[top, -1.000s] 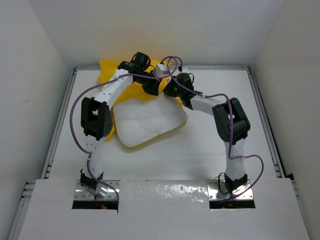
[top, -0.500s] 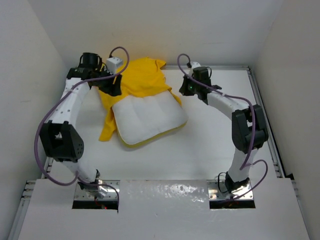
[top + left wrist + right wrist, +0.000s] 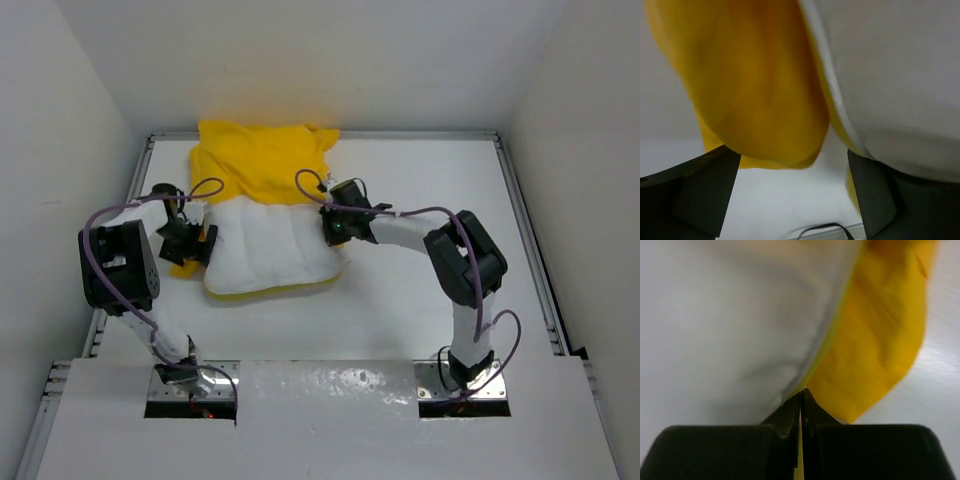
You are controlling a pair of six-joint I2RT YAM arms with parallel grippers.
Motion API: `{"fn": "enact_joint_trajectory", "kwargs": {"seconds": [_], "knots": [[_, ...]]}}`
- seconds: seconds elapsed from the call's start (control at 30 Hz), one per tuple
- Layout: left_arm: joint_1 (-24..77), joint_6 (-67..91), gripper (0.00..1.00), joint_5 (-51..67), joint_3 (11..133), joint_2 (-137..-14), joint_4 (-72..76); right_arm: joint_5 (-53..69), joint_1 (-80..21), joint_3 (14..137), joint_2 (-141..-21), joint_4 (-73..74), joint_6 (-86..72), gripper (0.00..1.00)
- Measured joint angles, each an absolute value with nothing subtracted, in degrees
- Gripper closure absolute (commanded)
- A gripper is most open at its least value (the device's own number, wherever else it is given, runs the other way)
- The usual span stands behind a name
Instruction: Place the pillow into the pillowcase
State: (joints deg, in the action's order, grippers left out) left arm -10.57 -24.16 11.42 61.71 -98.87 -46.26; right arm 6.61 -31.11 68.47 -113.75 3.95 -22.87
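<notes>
The plump white stitched pillow (image 3: 270,255) lies left of the tabletop's middle, its far end covered by the bright yellow cloth pillowcase (image 3: 262,160) near the far edge. The right claw (image 3: 334,228) pinches the pillow's right edge. The left claw (image 3: 190,243) has its fingers spread wide at the left side.

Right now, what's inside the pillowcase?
The pillow runs under the pillowcase at its far end, while its near part lies bare. The cloth hides how far in it goes, and whether it is truly inside or only covered.
</notes>
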Motion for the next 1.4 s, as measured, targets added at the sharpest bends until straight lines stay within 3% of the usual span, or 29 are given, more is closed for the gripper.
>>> {"fn": "enact_joint_trajectory", "kwargs": {"seconds": [0.13, 0.23, 0.33, 0.53, 0.6, 0.7, 0.8, 0.83, 0.93, 0.97, 1.07, 1.13, 1.17, 1.2, 1.23, 1.27, 1.4], "knots": [[-15.3, -25.1, 0.16, 10.1, 61.8, -101.7, -42.2, 6.0, -39.5, 68.2, -109.6, 4.0, -22.9, 1.00], [-16.1, -25.9, 0.30, 7.9, 61.5, -102.0, -39.6, 5.9, -41.4, 68.4, -107.9, 4.6, -23.4, 1.00], [-17.2, -26.6, 0.34, 7.2, 61.7, -102.5, -38.8, 6.1, -39.9, 67.1, -107.2, 4.8, -24.9, 0.96], [-20.2, -27.6, 0.24, 10.1, 62.9, -102.5, -38.9, 6.0, -34.2, 62.4, -105.9, 4.9, -27.2, 0.78], [-20.9, -28.2, 0.21, 11.0, 64.1, -102.3, -40.1, 6.0, -32.6, 62.4, -105.7, 4.7, -27.7, 0.66], [-21.2, -28.7, 0.17, 11.5, 64.8, -100.6, -39.8, 6.1, -30.4, 62.7, -105.6, 4.5, -28.6, 0.60], [-21.2, -28.9, 0.15, 11.5, 64.4, -98.9, -38.4, 6.2, -29.3, 65.3, -108.0, 4.8, -28.7, 0.47], [-21.2, -29.0, 0.14, 11.6, 64.3, -99.0, -37.8, 6.3, -29.2, 66.5, -109.4, 4.4, -28.8, 0.38], [-21.2, -28.8, 0.13, 12.6, 64.1, -100.9, -36.0, 7.0, -29.3, 68.9, -115.1, 2.7, -29.2, 0.34], [-21.2, -28.6, 0.13, 13.0, 64.1, -101.8, -35.4, 8.1, -29.3, 69.3, -116.3, 1.3, -29.8, 0.34], [-20.9, -28.5, 0.15, 14.1, 64.6, -104.5, -34.1, 9.0, -29.3, 70.5, -117.3, -0.1, -30.2, 0.54], [-20.8, -28.4, 0.26, 14.4, 65.2, -105.2, -33.2, 9.8, -29.3, 69.8, -117.7, -1.0, -30.4, 0.77], [-20.8, -28.6, 0.35, 14.7, 65.2, -105.3, -32.5, 10.3, -29.3, 68.6, -117.6, -1.5, -30.5, 1.00], [-20.7, -28.6, 0.66, 15.1, 65.1, -105.3, -32.0, 11.2, -29.3, 67.3, -117.2, -2.7, -30.6, 1.00], [-20.7, -28.7, 0.87, 16.4, 64.9, -105.3, -31.5, 11.6, -29.3, 65.7, -116.6, -3.2, -31.3, 1.00], [-20.7, -28.9, 1.00, 17.8, 64.6, -105.5, -31.1, 12.8, -29.2, 63.8, -115.7, -4.5, -31.6, 1.00], [-20.6, -30.9, 1.00, 25.2, 63.9, -105.7, -32.5, 18.1, -29.2, 58.6, -112.4, -5.3, -31.5, 1.00]]}}
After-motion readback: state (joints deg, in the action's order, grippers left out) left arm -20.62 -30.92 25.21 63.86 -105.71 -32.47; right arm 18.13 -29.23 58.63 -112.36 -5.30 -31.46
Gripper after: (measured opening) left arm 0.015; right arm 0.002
